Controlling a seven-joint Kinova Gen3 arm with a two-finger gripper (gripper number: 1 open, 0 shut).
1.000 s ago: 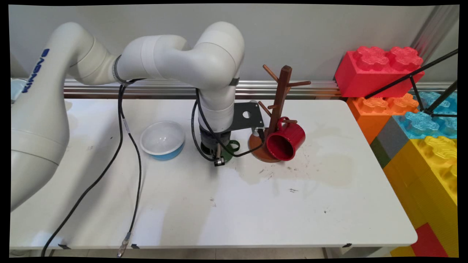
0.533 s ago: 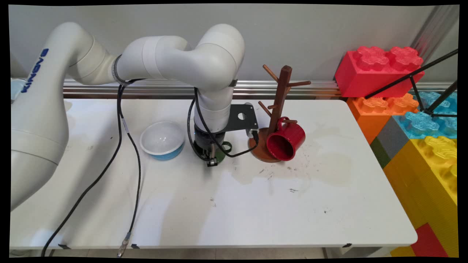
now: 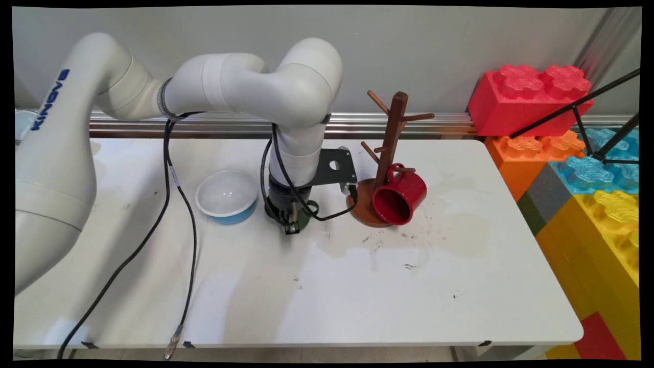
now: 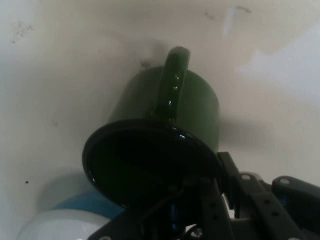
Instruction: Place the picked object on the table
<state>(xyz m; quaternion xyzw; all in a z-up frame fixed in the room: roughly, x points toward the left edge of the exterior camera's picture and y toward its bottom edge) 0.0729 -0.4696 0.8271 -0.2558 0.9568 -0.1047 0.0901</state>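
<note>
White table (image 3: 317, 286) at centre frame, gripper (image 3: 291, 225) clamped on green mug's (image 4: 165, 130) rim between blue-sided bowl (image 3: 227, 197) and mug tree (image 3: 391, 148) bearing red mug (image 3: 398, 199).

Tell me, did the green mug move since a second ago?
Yes. The green mug, with the gripper at it, has slid left, away from the mug tree and toward the blue bowl.

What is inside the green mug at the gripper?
In the hand view the green mug shows a dark mouth with nothing visible inside; the black linkage covers the lower rim, so whether a finger reaches in cannot be told.
</note>
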